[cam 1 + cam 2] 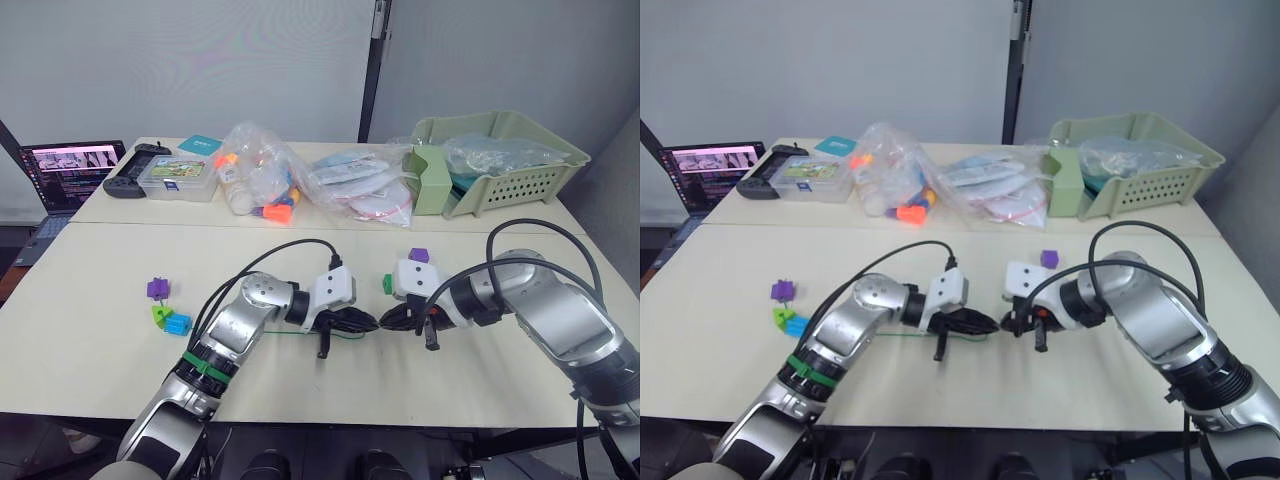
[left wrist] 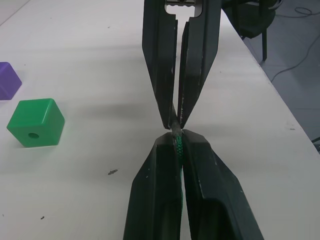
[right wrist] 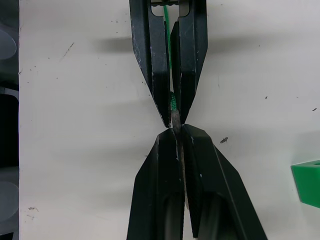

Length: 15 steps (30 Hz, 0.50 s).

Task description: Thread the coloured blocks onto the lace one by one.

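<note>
The left pincer (image 2: 177, 145) and right pincer (image 3: 175, 132) meet tip to tip above the table (image 1: 90, 330). Both are closed on the lace (image 2: 178, 144), pinched between their fingertips. The green block (image 2: 36, 122) lies near.

Both arms are built of rounded silver-grey metal shells joined by black joints. The left arm carries a bright green band around its forearm. Thick black cables loop in arcs from each forearm to the wrist. A white boxy housing sits on each wrist. The left claw (image 1: 366, 321) and the right claw (image 1: 392, 317) each have two long, glossy black fingers (image 2: 200, 200) that taper to narrow tips.
</note>
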Each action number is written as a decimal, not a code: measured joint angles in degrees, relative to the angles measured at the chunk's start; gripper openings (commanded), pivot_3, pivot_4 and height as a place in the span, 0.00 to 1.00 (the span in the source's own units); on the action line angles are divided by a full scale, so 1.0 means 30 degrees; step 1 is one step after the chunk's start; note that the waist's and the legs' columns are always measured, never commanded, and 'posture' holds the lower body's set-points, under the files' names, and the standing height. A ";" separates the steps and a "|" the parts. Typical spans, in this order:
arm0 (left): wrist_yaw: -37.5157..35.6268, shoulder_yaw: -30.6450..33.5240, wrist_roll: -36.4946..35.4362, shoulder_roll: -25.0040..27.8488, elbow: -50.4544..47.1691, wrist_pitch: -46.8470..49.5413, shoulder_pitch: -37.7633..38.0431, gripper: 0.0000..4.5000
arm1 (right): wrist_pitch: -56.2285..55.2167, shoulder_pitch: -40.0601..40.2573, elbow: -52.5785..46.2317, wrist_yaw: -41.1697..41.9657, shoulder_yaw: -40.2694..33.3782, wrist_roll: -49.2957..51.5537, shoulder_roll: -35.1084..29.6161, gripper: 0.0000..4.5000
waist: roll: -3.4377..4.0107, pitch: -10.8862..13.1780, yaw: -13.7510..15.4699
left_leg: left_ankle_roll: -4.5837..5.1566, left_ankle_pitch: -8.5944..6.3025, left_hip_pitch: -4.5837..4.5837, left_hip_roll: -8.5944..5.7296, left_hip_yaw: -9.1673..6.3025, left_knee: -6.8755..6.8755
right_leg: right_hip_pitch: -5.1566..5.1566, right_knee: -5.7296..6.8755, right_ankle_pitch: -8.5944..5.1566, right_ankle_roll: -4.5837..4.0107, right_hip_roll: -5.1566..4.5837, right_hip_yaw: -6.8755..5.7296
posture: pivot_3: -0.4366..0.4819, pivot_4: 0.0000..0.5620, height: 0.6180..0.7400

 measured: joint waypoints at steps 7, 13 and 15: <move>0.0017 0.0010 0.0001 -0.0139 0.0002 -0.0001 -0.0001 0.05 | 0.0000 0.0000 0.0002 0.0002 0.0000 -0.0003 0.0000 0.00 | 0.0000 0.0000 0.0000 | 0.0000 0.0000 0.0000 0.0000 0.0000 0.0000 | 0.0000 0.0000 0.0000 0.0000 0.0000 0.0000 | 0.48 0.27 0.98; 0.0034 0.0013 0.0000 -0.0214 0.0002 -0.0001 -0.0001 0.05 | 0.0000 0.0009 0.0002 0.0007 0.0000 -0.0005 -0.0013 0.00 | 0.0000 0.0000 0.0002 | 0.0000 0.0000 0.0000 -0.0001 0.0000 0.0000 | 0.0000 0.0000 0.0000 0.0000 0.0000 0.0000 | 0.48 0.27 0.98; 0.0035 0.0020 -0.0002 -0.0237 0.0002 -0.0001 -0.0001 0.05 | 0.0000 0.0023 0.0002 0.0011 0.0000 -0.0005 -0.0022 0.00 | 0.0000 0.0000 0.0001 | 0.0000 0.0000 0.0000 0.0000 0.0000 0.0000 | 0.0000 0.0000 0.0000 0.0000 0.0000 0.0000 | 0.48 0.27 0.98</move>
